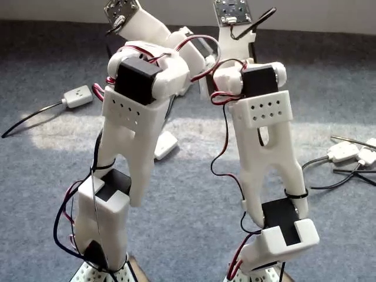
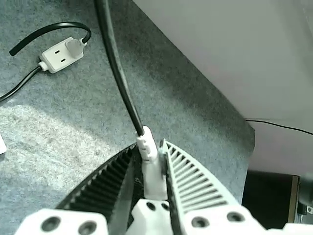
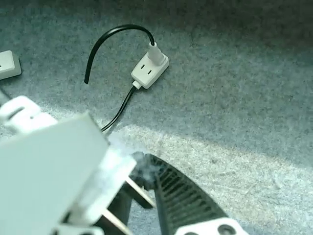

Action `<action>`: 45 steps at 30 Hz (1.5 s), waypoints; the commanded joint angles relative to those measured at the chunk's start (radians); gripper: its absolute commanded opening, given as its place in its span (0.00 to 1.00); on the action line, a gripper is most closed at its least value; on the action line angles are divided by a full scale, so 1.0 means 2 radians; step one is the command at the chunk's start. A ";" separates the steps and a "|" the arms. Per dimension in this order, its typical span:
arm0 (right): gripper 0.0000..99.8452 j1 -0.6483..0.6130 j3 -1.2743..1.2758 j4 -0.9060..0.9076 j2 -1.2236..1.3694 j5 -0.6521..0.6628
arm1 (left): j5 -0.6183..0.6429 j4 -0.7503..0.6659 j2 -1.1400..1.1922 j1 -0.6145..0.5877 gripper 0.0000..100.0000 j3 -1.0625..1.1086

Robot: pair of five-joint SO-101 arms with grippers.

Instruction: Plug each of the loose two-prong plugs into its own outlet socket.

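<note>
In the left wrist view my left gripper (image 2: pixel 149 149) is shut on a slim white two-prong plug (image 2: pixel 148 159), and its black cable (image 2: pixel 115 63) runs away over the carpet. Farther off lies a white outlet socket (image 2: pixel 55 58) (image 3: pixel 148 70) (image 1: pixel 77 96) with another plug (image 2: pixel 74 46) (image 3: pixel 156 53) in it. Close in the right wrist view, a blurred white plug block (image 3: pixel 54 166) with two brassy prongs (image 3: pixel 138 189) sits against the black finger (image 3: pixel 178 198) of my right gripper (image 3: pixel 142 174), which is shut on nothing. Both arms rise side by side in the high view.
Grey carpet covers the floor, with a sunlit band across it. A white outlet block (image 1: pixel 166 145) lies under the left-hand arm; another block's corner (image 3: pixel 7 64) shows in the right wrist view. More white plugs and sockets (image 1: pixel 343 151) with black cables lie at the far right.
</note>
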 commanded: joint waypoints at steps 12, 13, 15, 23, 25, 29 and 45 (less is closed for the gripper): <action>0.01 0.080 0.092 -0.145 0.000 0.038 | -0.002 0.019 -0.013 0.005 0.01 -0.015; 0.01 0.079 0.091 -0.142 0.000 0.038 | -0.002 0.019 -0.013 0.005 0.01 -0.015; 0.01 0.080 0.089 -0.125 -0.005 0.037 | -0.002 0.019 -0.013 0.004 0.01 -0.013; 0.01 0.063 -0.028 0.010 -0.016 0.037 | 0.000 0.015 -0.008 -0.029 0.01 -0.013; 0.01 0.038 -0.044 0.030 -0.015 0.037 | 0.000 0.010 -0.008 -0.030 0.01 -0.014; 0.01 -0.001 -0.044 0.038 -0.015 0.037 | 0.001 0.012 -0.008 -0.019 0.01 -0.012; 0.01 0.027 -0.049 -0.002 0.067 0.036 | 0.001 0.019 -0.008 0.026 0.01 -0.012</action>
